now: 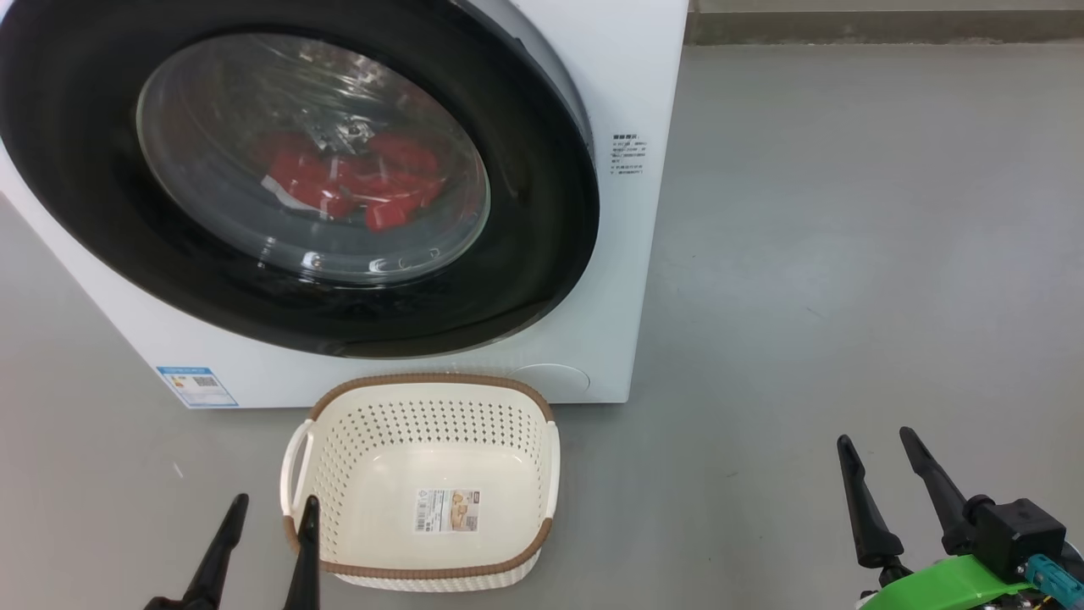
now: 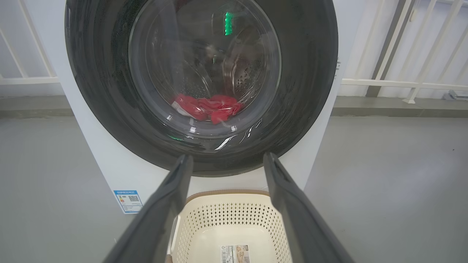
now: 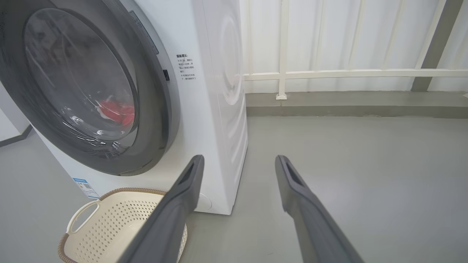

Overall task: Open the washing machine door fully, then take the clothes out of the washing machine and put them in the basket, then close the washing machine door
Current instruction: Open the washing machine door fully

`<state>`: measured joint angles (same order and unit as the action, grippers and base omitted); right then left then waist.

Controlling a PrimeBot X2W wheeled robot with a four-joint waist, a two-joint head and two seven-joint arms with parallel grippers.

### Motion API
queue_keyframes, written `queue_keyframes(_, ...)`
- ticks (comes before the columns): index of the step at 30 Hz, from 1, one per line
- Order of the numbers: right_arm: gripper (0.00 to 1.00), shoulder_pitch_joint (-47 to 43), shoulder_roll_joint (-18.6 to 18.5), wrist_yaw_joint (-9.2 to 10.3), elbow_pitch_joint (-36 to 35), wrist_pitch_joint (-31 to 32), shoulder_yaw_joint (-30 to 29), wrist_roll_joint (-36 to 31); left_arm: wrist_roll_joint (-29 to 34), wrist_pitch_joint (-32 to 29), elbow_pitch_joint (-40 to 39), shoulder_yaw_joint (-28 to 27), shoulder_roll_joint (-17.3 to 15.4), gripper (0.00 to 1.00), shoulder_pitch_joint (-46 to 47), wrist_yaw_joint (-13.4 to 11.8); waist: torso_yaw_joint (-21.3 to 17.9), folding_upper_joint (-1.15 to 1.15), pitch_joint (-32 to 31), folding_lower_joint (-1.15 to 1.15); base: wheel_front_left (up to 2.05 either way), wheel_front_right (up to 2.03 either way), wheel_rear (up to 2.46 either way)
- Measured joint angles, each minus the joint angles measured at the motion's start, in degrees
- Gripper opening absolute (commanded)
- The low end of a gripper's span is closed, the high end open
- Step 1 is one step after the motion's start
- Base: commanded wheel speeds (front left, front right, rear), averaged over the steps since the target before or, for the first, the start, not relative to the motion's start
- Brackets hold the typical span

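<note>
Grey floor point(image 1: 847, 254), basket point(image 1: 423, 424) before the washing machine point(image 1: 627, 68). Door point(image 1: 85, 169) looks shut, red clothes point(image 1: 356, 182) inside. Left gripper point(image 1: 276, 501) and right gripper point(image 1: 874, 436) gape wide, holding nothing.

Washing machine point(image 1: 627, 102), upper left: 1.
Washing machine door point(image 1: 525, 254): 1.
Clothes point(image 1: 356, 182): one red heap, garments not countable.
Basket point(image 1: 423, 381), lower centre: 1.
Labels: 3 — blue sticker point(image 1: 196, 385), printed notice point(image 1: 628, 154), basket sticker point(image 1: 447, 511).
Grippers: 2 — left gripper point(image 1: 275, 501), right gripper point(image 1: 874, 436); two fingers point(image 1: 864, 500) each.
</note>
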<state>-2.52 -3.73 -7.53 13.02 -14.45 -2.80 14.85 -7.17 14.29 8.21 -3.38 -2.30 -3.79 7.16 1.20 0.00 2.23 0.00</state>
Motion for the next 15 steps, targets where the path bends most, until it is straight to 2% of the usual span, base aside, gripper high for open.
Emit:
queue_keyframes(5, 1.0, 0.0, 0.4, 0.0, -0.1, 0.0, 0.6, 4.5, 0.0, 0.0, 0.0, 0.3, -0.2, 1.0, 0.0, 0.0, -0.1, 0.0, 0.3, 0.0, 0.0, 0.0, 0.0)
queue_keyframes(6, 0.88, 0.1, 0.4, 0.0, -0.2, 0.0, 1.2, 5.5, 0.0, 0.0, 0.0, 0.4, -0.2, 1.0, 0.1, 0.0, -0.1, 0.0, 0.4, 0.0, 0.0, 0.0, 0.0)
queue_keyframes(7, 0.38, 0.3, 0.5, 0.0, -0.2, 0.0, 1.7, 6.8, -0.1, 0.0, 0.0, 0.5, -0.2, 1.0, 0.2, 0.0, -0.1, 0.0, 0.6, 0.0, 0.0, 0.0, 0.0)
queue_keyframes(8, 0.0, 0.5, 0.5, 0.0, -0.3, 0.0, 2.2, 7.9, -0.1, 0.0, 0.0, 0.6, -0.2, 1.0, 0.3, 0.0, -0.1, 0.0, 0.8, 0.0, 0.0, 0.0, 0.0)
queue_keyframes(15, 0.0, 7.4, 0.4, 0.0, -0.5, 0.0, 6.2, 17.5, -0.7, 0.0, -0.2, 2.0, -0.2, 1.0, 2.0, 0.0, 0.1, 0.0, 2.4, 0.0, 0.0, 0.0, 0.0)
